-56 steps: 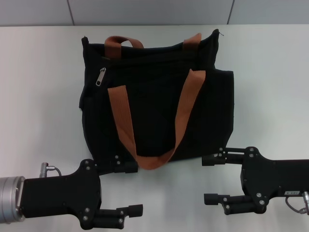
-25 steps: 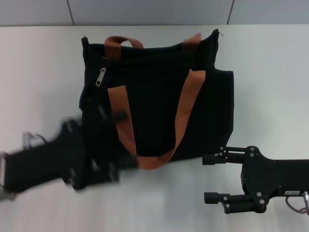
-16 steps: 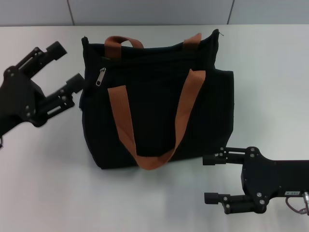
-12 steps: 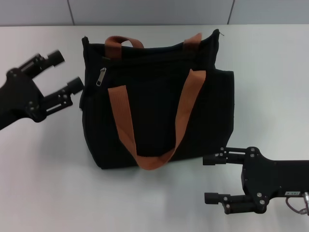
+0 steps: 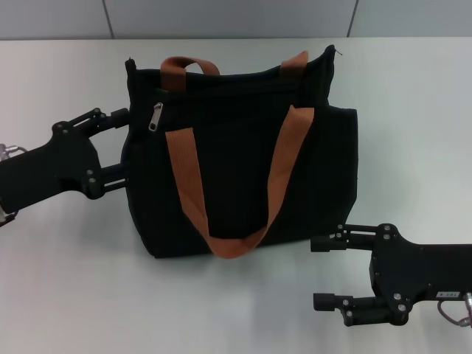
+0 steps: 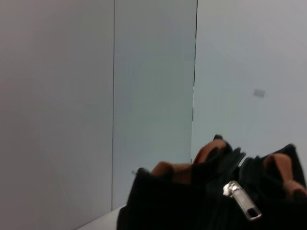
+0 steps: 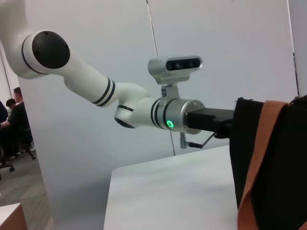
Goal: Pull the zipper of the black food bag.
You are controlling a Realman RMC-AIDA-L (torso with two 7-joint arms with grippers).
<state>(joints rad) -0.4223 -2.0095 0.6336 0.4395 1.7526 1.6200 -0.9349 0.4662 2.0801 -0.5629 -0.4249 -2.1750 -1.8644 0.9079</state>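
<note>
The black food bag [image 5: 243,162] lies in the middle of the white table, its two rust-orange strap handles [image 5: 276,184] draped over it. The silver zipper pull [image 5: 155,116] sits near the bag's upper left corner. My left gripper [image 5: 122,144] is open at the bag's left side, its fingertips at the fabric edge just left of the zipper. The left wrist view shows the zipper pull [image 6: 243,201] close up on the bag's top [image 6: 168,206]. My right gripper [image 5: 321,271] is open and empty, on the table in front of the bag's right corner.
The white table [image 5: 74,280] extends around the bag, with a grey wall behind it. The right wrist view shows the bag's side [image 7: 278,143], one orange strap [image 7: 256,163] and my left arm [image 7: 177,115] beyond it.
My left arm swung from the table's front left up to the bag's left side, then levelled and moved in until its fingertips reach the bag's edge. The right arm has not moved.
</note>
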